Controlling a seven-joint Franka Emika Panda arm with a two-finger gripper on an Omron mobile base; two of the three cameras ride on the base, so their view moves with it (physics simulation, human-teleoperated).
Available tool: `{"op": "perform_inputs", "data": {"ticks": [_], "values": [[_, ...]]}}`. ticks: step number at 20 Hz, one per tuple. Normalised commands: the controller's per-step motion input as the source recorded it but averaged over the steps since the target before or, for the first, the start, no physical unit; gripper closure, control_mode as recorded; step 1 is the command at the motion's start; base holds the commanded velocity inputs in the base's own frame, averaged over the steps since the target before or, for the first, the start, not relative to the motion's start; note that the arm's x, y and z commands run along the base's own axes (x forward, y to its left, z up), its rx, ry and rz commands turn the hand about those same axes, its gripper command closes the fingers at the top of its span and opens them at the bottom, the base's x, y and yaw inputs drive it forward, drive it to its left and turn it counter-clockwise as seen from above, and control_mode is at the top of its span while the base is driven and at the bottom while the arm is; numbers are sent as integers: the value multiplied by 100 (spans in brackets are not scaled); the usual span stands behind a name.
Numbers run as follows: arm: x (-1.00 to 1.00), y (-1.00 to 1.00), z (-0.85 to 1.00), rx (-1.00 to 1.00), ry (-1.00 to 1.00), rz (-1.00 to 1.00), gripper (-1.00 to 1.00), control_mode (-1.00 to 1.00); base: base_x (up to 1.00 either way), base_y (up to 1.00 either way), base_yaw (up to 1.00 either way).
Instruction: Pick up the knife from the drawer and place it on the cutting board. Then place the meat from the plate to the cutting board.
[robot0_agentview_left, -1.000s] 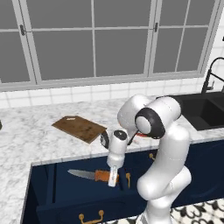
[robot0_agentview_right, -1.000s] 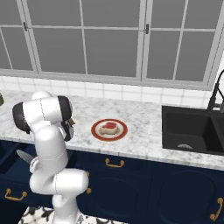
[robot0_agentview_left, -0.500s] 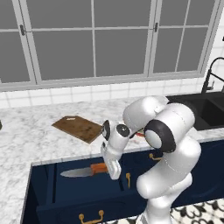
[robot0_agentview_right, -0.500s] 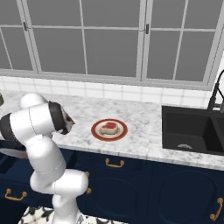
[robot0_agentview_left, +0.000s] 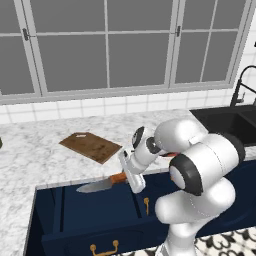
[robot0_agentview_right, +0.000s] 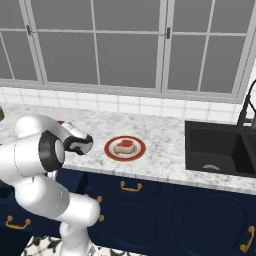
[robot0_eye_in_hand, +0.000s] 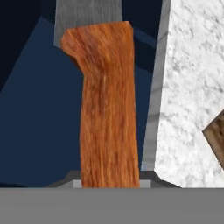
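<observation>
No text, label, brand, number or sign can be read anywhere in these views

Even, bright rendered light with soft shadows (darker inside the open drawer), no glare.

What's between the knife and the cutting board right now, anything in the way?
Nothing visible blocks it. The gripper is shut on the knife, held over the open drawer. The cutting board lies bare on the counter beyond the drawer; only the counter's edge lies between them.
</observation>
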Motion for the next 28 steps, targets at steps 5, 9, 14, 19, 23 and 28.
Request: {"op": "perform_inputs", "data": {"ticks": [5, 9, 14, 19, 23, 28], "values": [[82, -2, 100, 4, 25, 4, 100, -100, 0, 0, 0], [99, 0, 100, 19, 33, 3, 100, -100, 0, 0, 0], [99, 3, 97, 16, 34, -3, 100, -100, 0, 0, 0], [100, 28, 53, -3, 38, -26, 100, -100, 0, 0, 0], [97, 62, 36, -1, 45, -23, 100, -100, 0, 0, 0], [94, 68, 38, 0, 48, -6, 100, -100, 0, 0, 0]]}}
